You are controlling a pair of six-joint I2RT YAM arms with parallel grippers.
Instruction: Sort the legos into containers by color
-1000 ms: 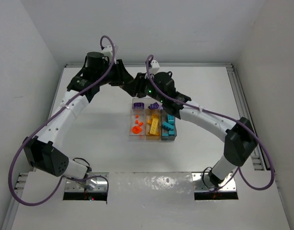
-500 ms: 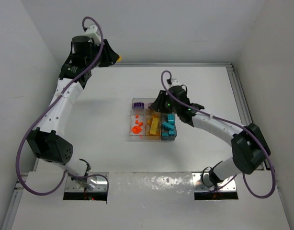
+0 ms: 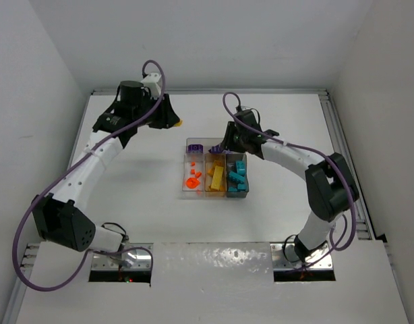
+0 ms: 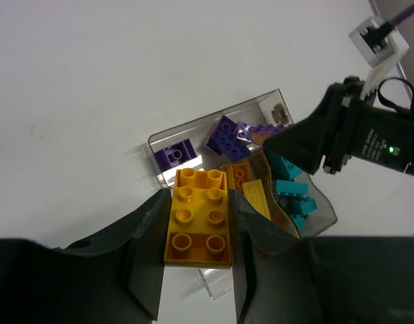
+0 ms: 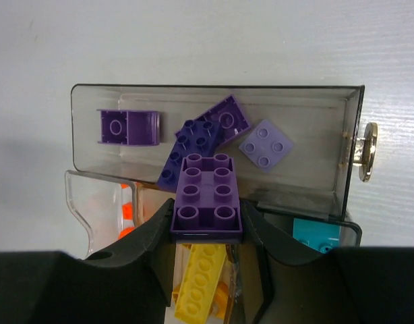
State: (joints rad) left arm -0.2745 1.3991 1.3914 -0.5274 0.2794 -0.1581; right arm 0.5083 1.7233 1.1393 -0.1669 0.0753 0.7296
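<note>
1. Right fingers [image 5: 251,229]: shut hard on a purple brick [image 5: 207,192], two studs wide, pinched on its long sides. The brick hangs across the near wall of the long bin [image 5: 315,108], partly over it and partly over the smaller bins.
2. Left fingers [image 4: 156,223]: shut on a yellow brick [image 4: 197,202] of the same pattern, also gripped by the long sides. In the top view they hover above the table [image 3: 139,175] off the far-left corner of the tray [image 3: 183,182], over no bin yet.
3. Step in hand, as I judge it: drop the purple brick in the long bin. Carry it farther over the bin so the whole brick clears the dividing wall. The barest floor looks to be toward the clasp [image 5: 367,152] end. Go low before letting go, since hard plastic bounces.
4. The yellow brick belongs in the middle bin [image 3: 216,194], which sits right beside the right wrist. Better that the left arm waits until that arm is clear, as there is room for only one.
5. Materials:
   - The bricks are rigid, glossy and square-edged, with round studs on top. A thin lilac plate [image 5: 264,144] lies flat among the stored purple bricks [image 5: 129,126].
   - The tray is clear, smoky plastic with thin walls that show the colours through. The clasp is brass-coloured.
   - The table is matte white.
</note>
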